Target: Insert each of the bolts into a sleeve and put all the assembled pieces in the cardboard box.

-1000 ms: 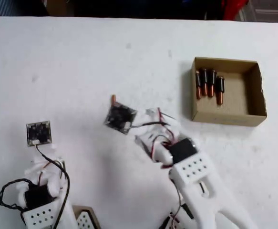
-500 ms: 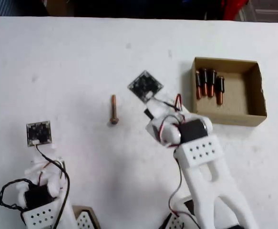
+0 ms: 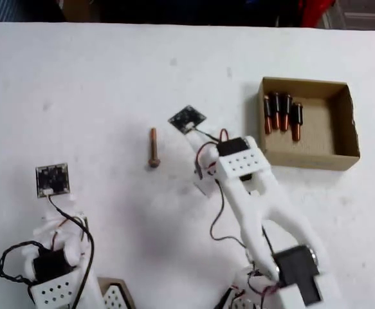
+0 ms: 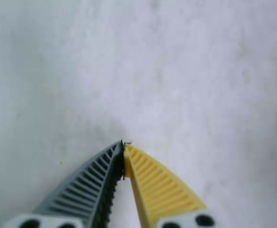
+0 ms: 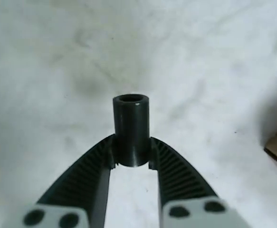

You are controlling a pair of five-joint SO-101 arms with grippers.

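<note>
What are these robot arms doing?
The right gripper is holding a black sleeve. One copper bolt lies loose on the white table beside that arm, not in a sleeve yet. Four finished pieces already lie in the cardboard box. The left gripper is shut on nothing.

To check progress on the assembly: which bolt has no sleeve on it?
The bolt lying alone on the table, outside the cardboard box; the four in the box wear dark sleeves.
</note>
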